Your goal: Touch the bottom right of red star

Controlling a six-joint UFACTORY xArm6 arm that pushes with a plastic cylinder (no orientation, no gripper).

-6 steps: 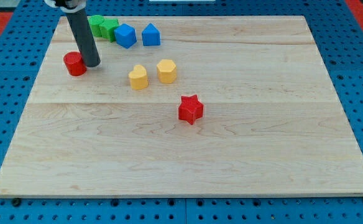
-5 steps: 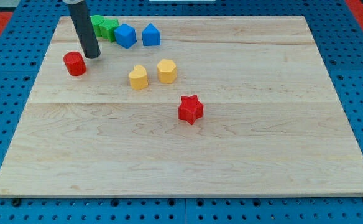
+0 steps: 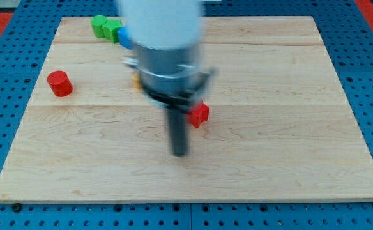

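The red star [image 3: 199, 114] lies near the middle of the wooden board [image 3: 269, 128], partly hidden behind the arm. My tip [image 3: 180, 153] is moving just over the board below and slightly left of the star, a short gap apart from it. The rod and arm body are motion-blurred and cover the board's upper middle.
A red cylinder [image 3: 60, 84] sits at the view's left. Green blocks [image 3: 105, 28] lie at the top left, with a blue block's edge [image 3: 124, 38] beside them. A sliver of a yellow block [image 3: 136, 79] shows at the arm's left. The other blue and yellow blocks are hidden.
My tip has swept from beside the red cylinder at the top left down to just below the red star. The red cylinder now sits further left and lower.
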